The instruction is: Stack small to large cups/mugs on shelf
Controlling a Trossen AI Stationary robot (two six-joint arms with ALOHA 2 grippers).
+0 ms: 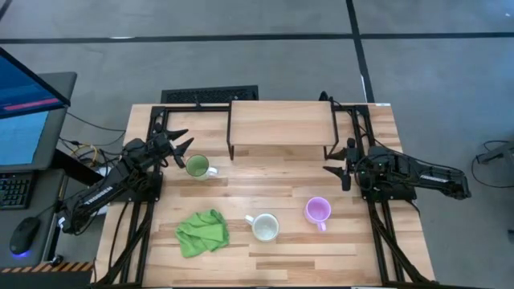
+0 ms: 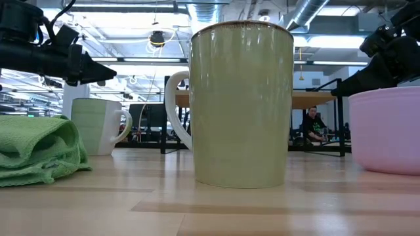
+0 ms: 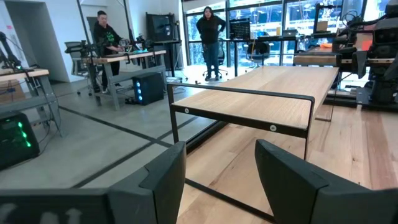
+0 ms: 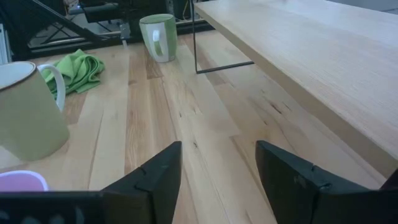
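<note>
From above, the left gripper (image 1: 181, 146) sits at 9 o'clock of the table (image 1: 241, 265), fingers spread and empty, just beside the green mug (image 1: 197, 167), whose white handle points to 3 o'clock. The right gripper (image 1: 337, 167) hovers at 3 o'clock, also open and empty, off the shelf's (image 1: 281, 122) right end. That shelf lies along the 12 o'clock edge, long axis running 9 to 3, its top bare. The cream mug (image 1: 264, 226) and purple mug (image 1: 318, 211) stand near 6 o'clock, apart from each other, with a green cloth (image 1: 202, 232) toward 7 o'clock. Bare wood lies between the mugs and the shelf.

At table height, the cream mug (image 2: 241, 105) stands upright, handle to 9 o'clock; the green mug (image 2: 97, 126) stands farther back behind the cloth (image 2: 38, 149).

Past the left wrist's parted fingers (image 3: 161, 180), the shelf (image 3: 267, 96) stretches away on black legs.

Past the right wrist's parted fingers (image 4: 158, 180), the shelf (image 4: 311, 56), the green mug (image 4: 158, 37) and the cream mug (image 4: 28, 109) show.
</note>
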